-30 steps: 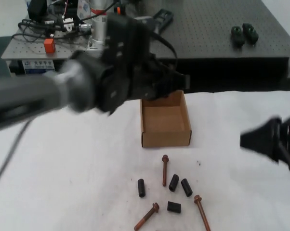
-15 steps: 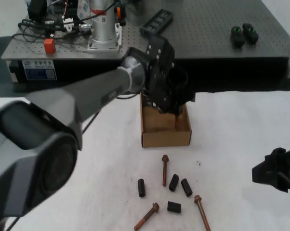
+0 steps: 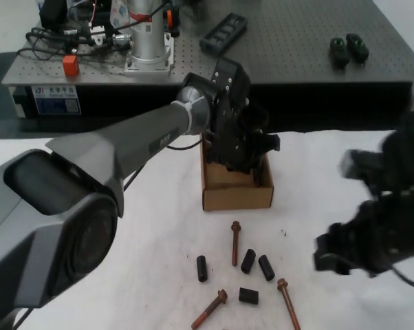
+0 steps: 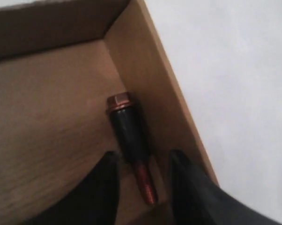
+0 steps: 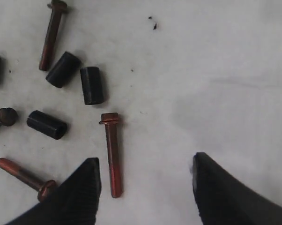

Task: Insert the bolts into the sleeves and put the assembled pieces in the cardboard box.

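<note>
The cardboard box (image 3: 237, 196) stands on the white cloth, and my left arm reaches into it from the left. In the left wrist view, an assembled bolt in its black sleeve (image 4: 127, 126) lies on the box floor against a side wall (image 4: 164, 84). My left gripper (image 4: 143, 161) is open, its fingers on either side of the bolt's threaded end. Four loose copper bolts (image 3: 235, 242) and several black sleeves (image 3: 248, 260) lie in front of the box. My right gripper (image 5: 145, 161) hangs open over the cloth beside one bolt (image 5: 112, 154) and a sleeve (image 5: 92, 84).
Behind the cloth a dark perforated bench (image 3: 296, 41) carries a metal post (image 3: 148, 41), cables, an orange block (image 3: 70, 64) and black parts (image 3: 348, 49). The right arm (image 3: 379, 227) hangs over the cloth at the right. Bare cloth lies left of the box.
My left arm has swung down so its gripper sits inside the box. The right arm has moved from the right edge in toward the loose parts.
</note>
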Controlling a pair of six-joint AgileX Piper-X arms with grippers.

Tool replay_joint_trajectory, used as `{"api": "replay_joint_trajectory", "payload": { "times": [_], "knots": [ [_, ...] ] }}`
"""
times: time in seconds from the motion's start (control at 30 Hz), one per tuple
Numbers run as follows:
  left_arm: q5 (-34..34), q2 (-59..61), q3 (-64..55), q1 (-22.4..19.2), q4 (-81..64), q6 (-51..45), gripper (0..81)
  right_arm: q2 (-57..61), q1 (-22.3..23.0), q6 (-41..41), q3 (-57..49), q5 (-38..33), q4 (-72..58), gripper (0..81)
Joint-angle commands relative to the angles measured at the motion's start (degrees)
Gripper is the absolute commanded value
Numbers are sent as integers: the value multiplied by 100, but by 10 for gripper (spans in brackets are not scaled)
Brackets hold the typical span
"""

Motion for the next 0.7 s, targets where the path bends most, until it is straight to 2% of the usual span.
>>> {"api": "replay_joint_trajectory", "payload": {
  "times": [0.0, 0.13, 0.27, 0.43, 0.53, 0.67],
  "knots": [
    [-51, -226, -107, 60, 79, 71, 265, 882, 505, -181, -325, 429, -124, 429],
    [-585, -796, -107, 178, 764, 677, 265, 1508, 812, -270, -574, 494, -97, 428],
    [-1353, -1378, -107, 206, 1278, 1176, 265, 1881, 1055, -362, -616, 518, -138, 370],
    [-1418, -1975, 308, 206, 1340, 1415, 265, 2172, 1230, -486, -616, 567, -418, 347],
    [-1449, -2354, 955, 206, 1272, 1431, 265, 2324, 1256, -486, -616, 792, -492, 342],
    [-1418, -2982, 2204, 206, 902, 1431, 265, 2395, 1256, -584, -616, 1007, -682, 228]
  ]
}}
